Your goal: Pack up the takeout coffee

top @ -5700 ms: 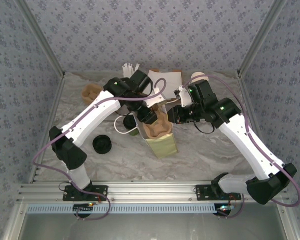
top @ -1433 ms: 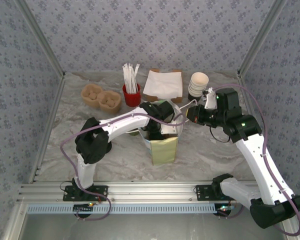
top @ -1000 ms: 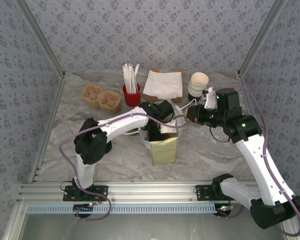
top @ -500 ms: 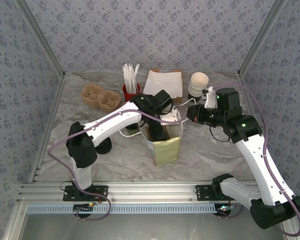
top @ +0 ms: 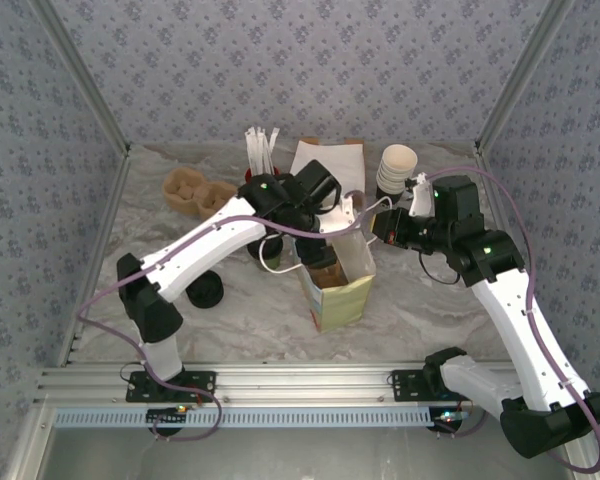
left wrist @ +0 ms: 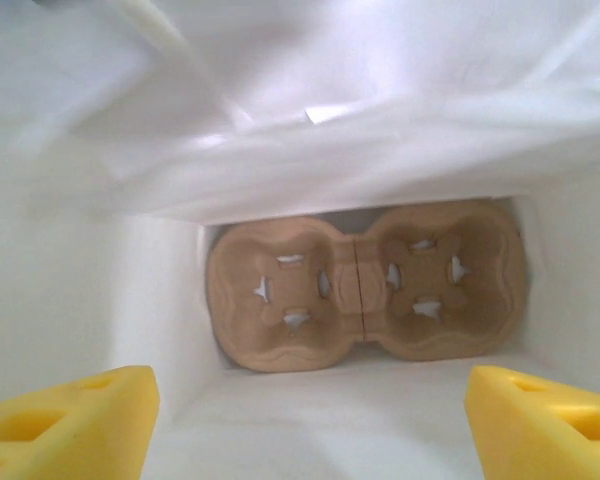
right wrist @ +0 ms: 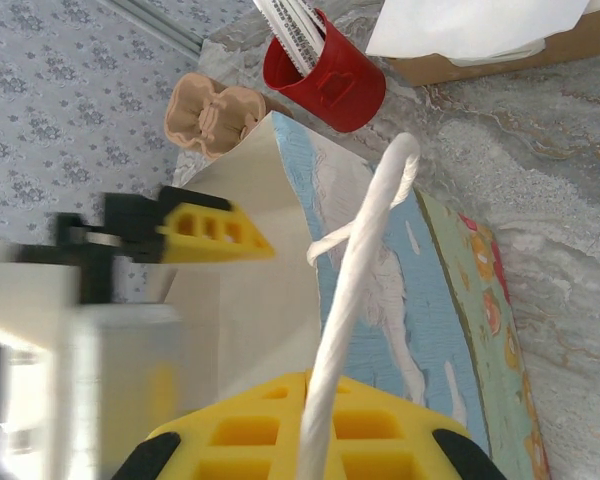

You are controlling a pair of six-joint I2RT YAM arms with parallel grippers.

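Overhead, the takeout coffee (top: 206, 291) stands on the worktop between its left edge and the paper bag (top: 342, 300). Left wrist: left gripper (left wrist: 305, 405) spread wide, empty, above the cup carrier (left wrist: 365, 285) inside the bag. Right wrist: right gripper (right wrist: 318, 440) clamped on the bag handle (right wrist: 365, 250).

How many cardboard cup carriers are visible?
2. One cup carrier lies back left on the table; the other sits at the bottom of the paper bag. Others may be hidden.

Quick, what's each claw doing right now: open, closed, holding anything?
Left claw: open, holding nothing, at the mouth of the paper bag.
Right claw: closed on the bag's white handle.
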